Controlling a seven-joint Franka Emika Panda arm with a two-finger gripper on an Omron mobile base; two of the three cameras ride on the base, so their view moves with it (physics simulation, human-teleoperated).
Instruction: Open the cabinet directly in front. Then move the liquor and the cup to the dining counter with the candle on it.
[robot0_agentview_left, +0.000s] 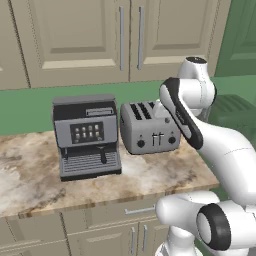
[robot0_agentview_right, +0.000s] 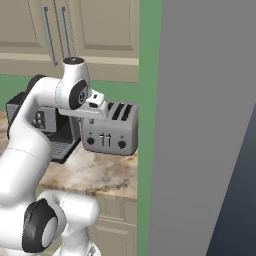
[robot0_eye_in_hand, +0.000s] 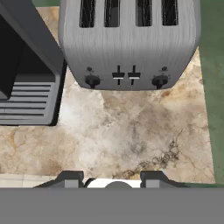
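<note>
The cabinet (robot0_agentview_left: 75, 35) is a beige wall unit above the worktop. Both of its tall doors are shut, and its two long silver bar handles (robot0_agentview_left: 121, 37) stand side by side; it also appears in the right base view (robot0_agentview_right: 100, 30). My gripper (robot0_eye_in_hand: 111, 178) hangs above the marble worktop, just in front of the toaster, pointing down. Its two dark fingertips (robot0_eye_in_hand: 70, 177) stand apart with nothing between them, so it is open. The liquor, the cup, the dining counter and the candle are out of view.
A silver four-slot toaster (robot0_agentview_left: 149, 127) (robot0_eye_in_hand: 129, 41) and a grey coffee machine (robot0_agentview_left: 86, 135) (robot0_eye_in_hand: 24, 74) stand on the marble worktop (robot0_agentview_left: 150, 175). Low beige cabinets (robot0_agentview_left: 125, 235) sit under it. A tall grey panel (robot0_agentview_right: 205, 125) closes off the right side.
</note>
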